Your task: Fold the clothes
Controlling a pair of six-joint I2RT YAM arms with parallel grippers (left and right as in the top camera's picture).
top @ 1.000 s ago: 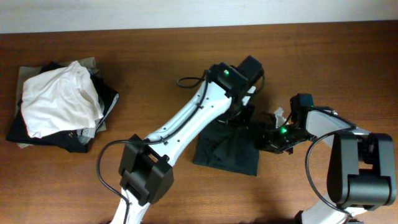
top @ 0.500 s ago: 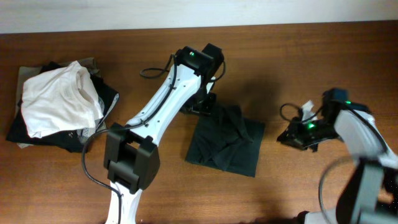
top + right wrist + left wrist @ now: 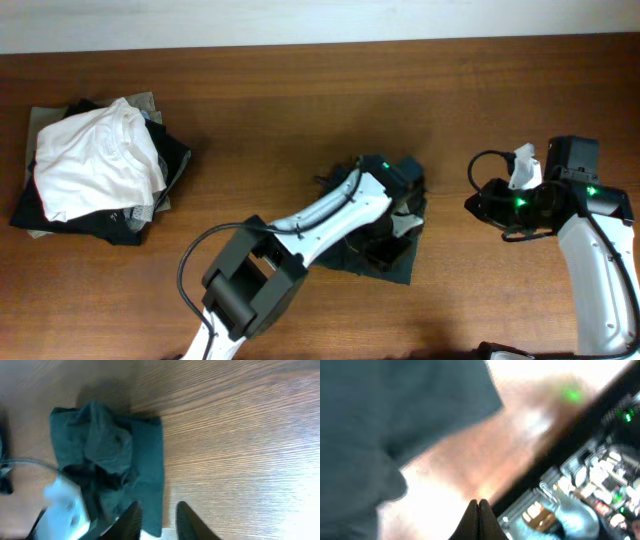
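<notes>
Shirt (image 3: 145, 452) lies roughly folded just 4 o'clock of the table's (image 3: 250, 100) middle. Left pincer (image 3: 479, 510), closed and empty, hovers over it, perhaps to flatten. Right pincer (image 3: 158, 508), parted and empty, stands clear at 3 o'clock.

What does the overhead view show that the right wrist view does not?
Only overhead: the pile of garments with the white shirt on top, and the right arm itself. Only right wrist: that the right gripper stands open, fingers apart above the wood. Both: the dark T-shirt, folded on the table, with the left arm over it.
</notes>
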